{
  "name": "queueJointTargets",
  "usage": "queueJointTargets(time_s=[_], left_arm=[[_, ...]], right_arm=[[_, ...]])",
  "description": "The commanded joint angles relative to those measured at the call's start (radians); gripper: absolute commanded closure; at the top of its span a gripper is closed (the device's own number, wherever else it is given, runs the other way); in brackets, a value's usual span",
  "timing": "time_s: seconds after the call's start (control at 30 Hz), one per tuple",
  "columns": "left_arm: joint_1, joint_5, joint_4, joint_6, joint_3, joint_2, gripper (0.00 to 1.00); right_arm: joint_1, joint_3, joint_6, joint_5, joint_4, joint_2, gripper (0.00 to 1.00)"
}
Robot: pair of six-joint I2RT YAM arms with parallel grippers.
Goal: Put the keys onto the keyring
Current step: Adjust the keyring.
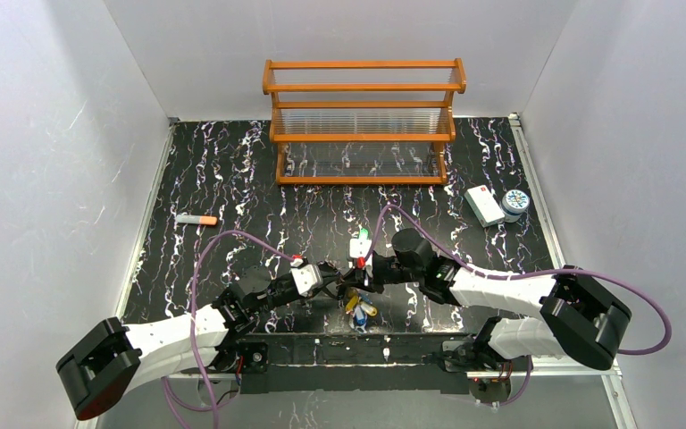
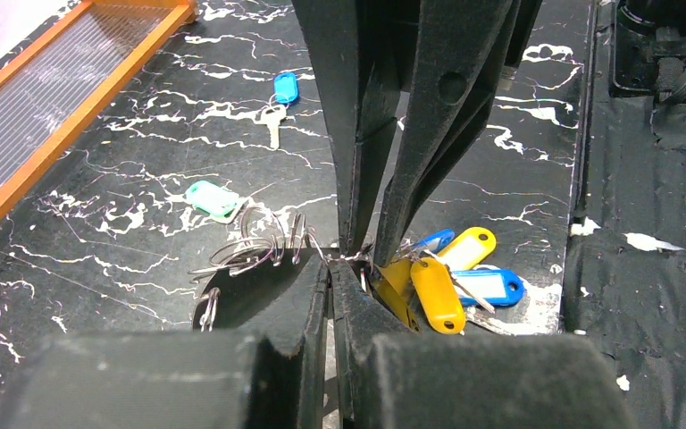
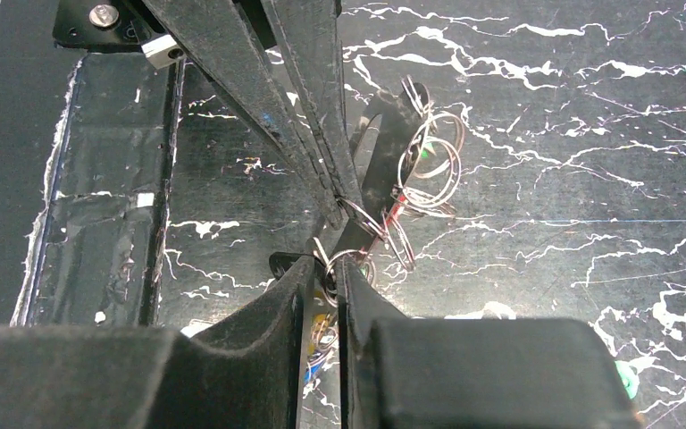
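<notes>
Two-arm key threading, read from the near edge outward.

**Nearest:** a bunch of keys with yellow and blue tags sits just beside the pincer tips, close to the worktop. These keys appear to be already on the wire.

**Centre:** the two pincers meet tip to tip.
- The left pincer is pressed together on thin wire of the keyring. The keyring shows as a cluster of silver loops trailing to one side of the fingers.
- The right pincer shows a narrow slit with a wire loop in it. Whether it grips that loop or has let go cannot be told.

**Beyond:** a green-tagged key lies loose on the worktop near the loops. A blue key lies farther out.

**Far field:**
- an orange-tipped stick at the left
- a white box and a round tin at the right
- a wooden rack at the back

**Step in hand,** as judged: part-way through threading, with two keys not yet on the ring.

**Next move:** this probably calls for one pincer to hold the ring steady while the other frees itself. The free pincer then has to pick up the green-tagged key. That key lies flat, so the pinch must be fine and its hole must be lined up with the ring's opening.
</notes>
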Motion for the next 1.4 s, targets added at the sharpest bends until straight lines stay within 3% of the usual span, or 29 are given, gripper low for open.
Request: queueJointTargets(time_s=[0.0,0.13,0.7,1.1,1.37], left_arm=[[-0.003,0.025,0.02,0.001,0.02,-0.01,1.0],[-0.003,0.034,0.02,0.004,0.02,-0.009,1.0],[-0.003,0.031,0.02,0.023,0.016,-0.014,1.0],[-0.003,0.029,0.02,0.232,-0.041,-0.098,1.0],[-0.004,0.047,0.02,0.27,-0.049,-0.103,1.0]], right_arm=[[-0.003,0.046,-0.002,0.064,0.019,-0.013,0.73],[-0.003,0.044,-0.006,0.073,0.04,-0.021,0.67],[-0.003,0.001,-0.001,0.087,0.065,-0.082,0.67],[-0.002,-0.025,-0.06,-0.012,0.032,-0.124,0.66],[-0.003,-0.013,-0.081,-0.043,0.008,-0.114,0.64]])
